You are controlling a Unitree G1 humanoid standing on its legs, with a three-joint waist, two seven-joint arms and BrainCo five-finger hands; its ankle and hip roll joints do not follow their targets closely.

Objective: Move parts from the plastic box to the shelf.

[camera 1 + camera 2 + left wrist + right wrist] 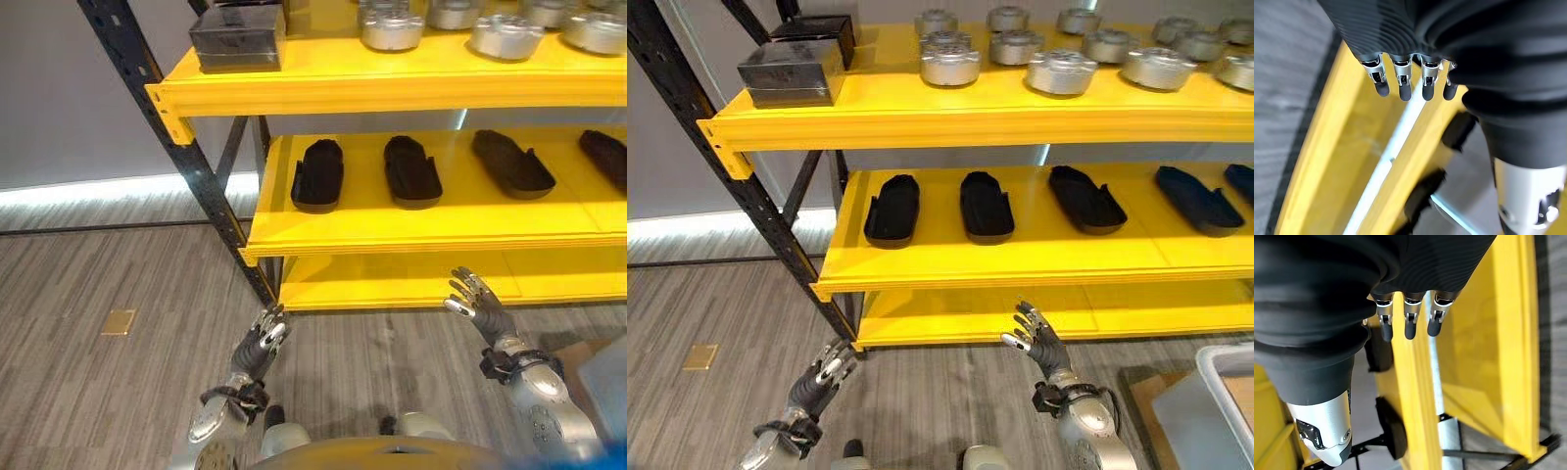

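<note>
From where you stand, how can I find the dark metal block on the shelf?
Look at the yellow shelf, on its top level. At the left end, near the black post, sits the dark block. It is square and boxy, while its neighbours, the silver parts, are round.

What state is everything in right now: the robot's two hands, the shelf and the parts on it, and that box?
Left hand: open, empty, low before the shelf.
Right hand: open, empty, raised toward the bottom shelf.
Yellow shelf: loaded on its upper two levels.
Black parts: lying in a row, middle level.
Silver parts: sitting on the top level.
Plastic box: on the floor, contents hidden.
</note>
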